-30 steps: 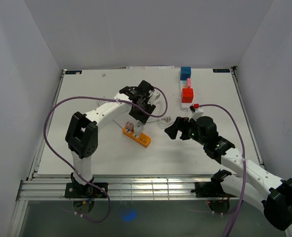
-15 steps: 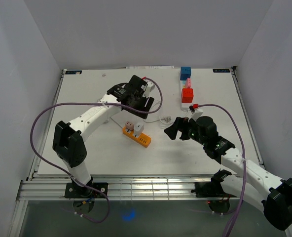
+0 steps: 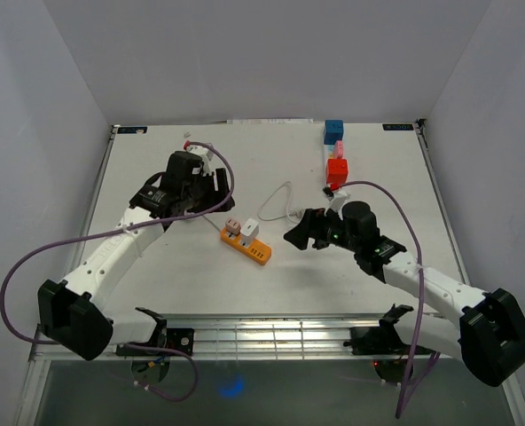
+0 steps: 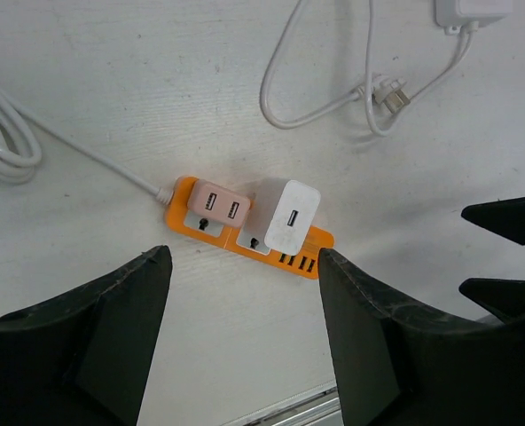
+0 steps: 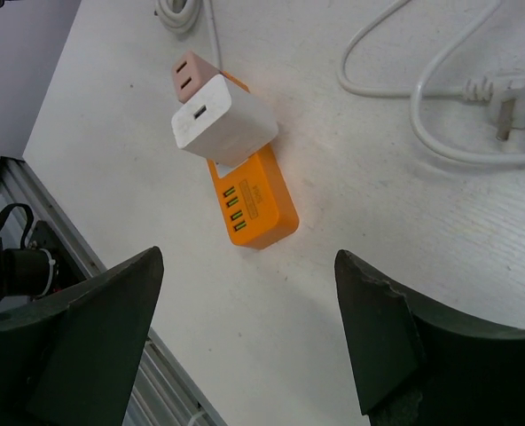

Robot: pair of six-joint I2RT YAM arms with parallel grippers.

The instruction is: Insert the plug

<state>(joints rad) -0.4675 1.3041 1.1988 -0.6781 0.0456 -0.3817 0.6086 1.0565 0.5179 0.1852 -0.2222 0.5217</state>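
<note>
Hiding its socket, white plug (image 5: 223,120) on orange strip (image 5: 261,209); both jaws apart, empty.

My top camera sits high behind the near edge of the white table (image 3: 289,284) and tilts down over all of it, while both wrist cameras sit far closer, the left looking almost straight down, the right slanting in, all three sharing the orange power strip (image 3: 246,242).
</note>
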